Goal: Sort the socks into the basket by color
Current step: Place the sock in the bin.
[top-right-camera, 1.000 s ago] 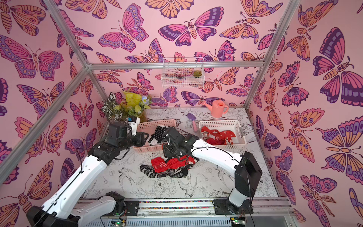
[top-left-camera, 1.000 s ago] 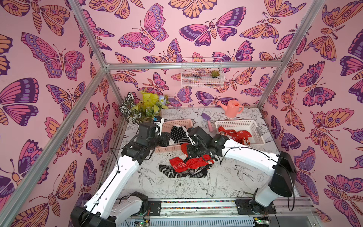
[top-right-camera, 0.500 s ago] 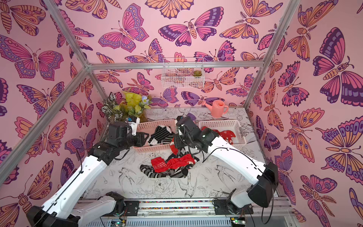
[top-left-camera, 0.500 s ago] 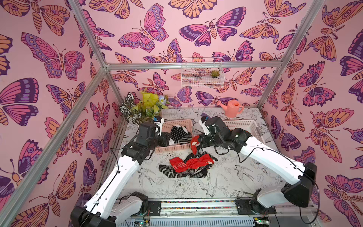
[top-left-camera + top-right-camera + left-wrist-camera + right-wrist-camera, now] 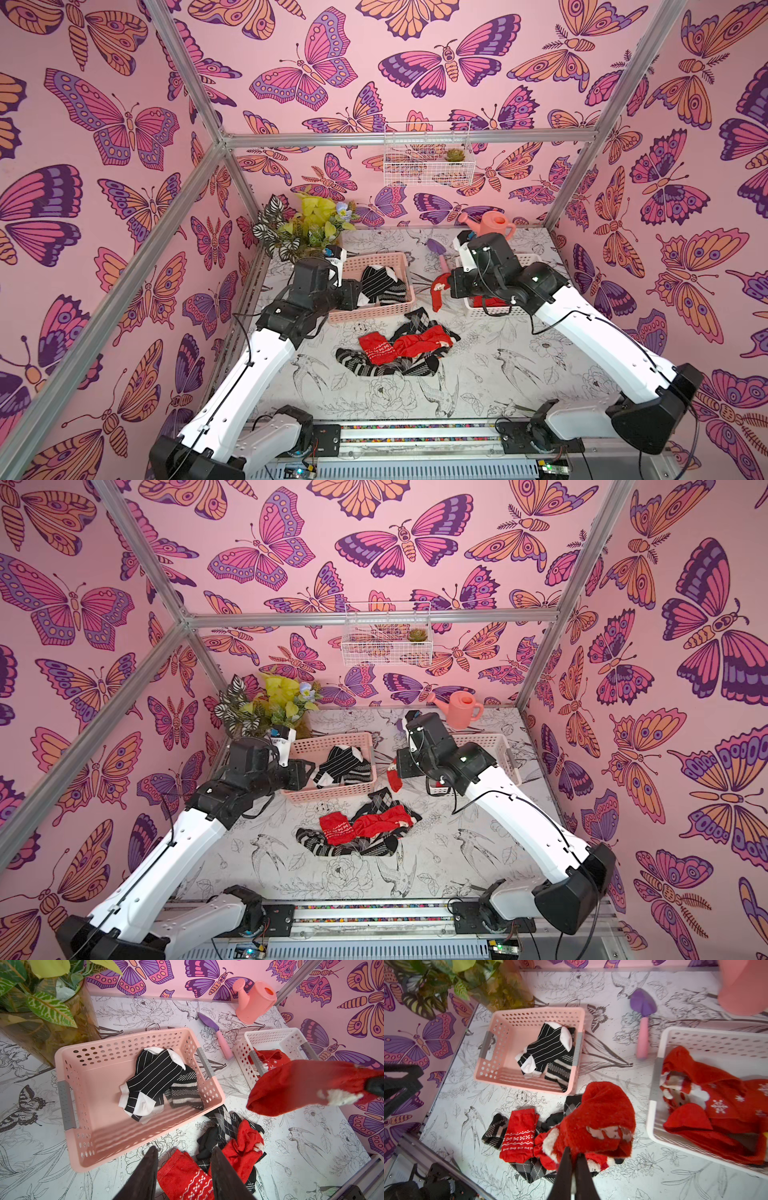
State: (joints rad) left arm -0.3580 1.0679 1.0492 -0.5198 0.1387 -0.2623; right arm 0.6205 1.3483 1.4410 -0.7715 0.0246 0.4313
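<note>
My right gripper (image 5: 573, 1152) is shut on a fluffy red sock (image 5: 438, 293) with white trim. The sock hangs in the air between the pink basket (image 5: 374, 313) and the white basket (image 5: 494, 311). My left gripper (image 5: 184, 1149) stands open and empty over the pink basket's near corner. Black-and-white striped socks (image 5: 153, 1078) lie in the pink basket and red socks (image 5: 706, 1105) in the white one. On the table in front, a pile (image 5: 399, 349) mixes red patterned socks (image 5: 187, 1176) with black argyle and striped ones (image 5: 332, 848).
A potted plant (image 5: 305, 226) stands at the back left, beside the pink basket. A pink watering can (image 5: 492, 224) and a purple trowel (image 5: 438, 251) lie behind the baskets. A white wire basket (image 5: 428, 153) hangs on the back wall.
My right gripper has lifted the red sock off the pile and carried it up and right, close to the white basket. The left arm has stayed still.
</note>
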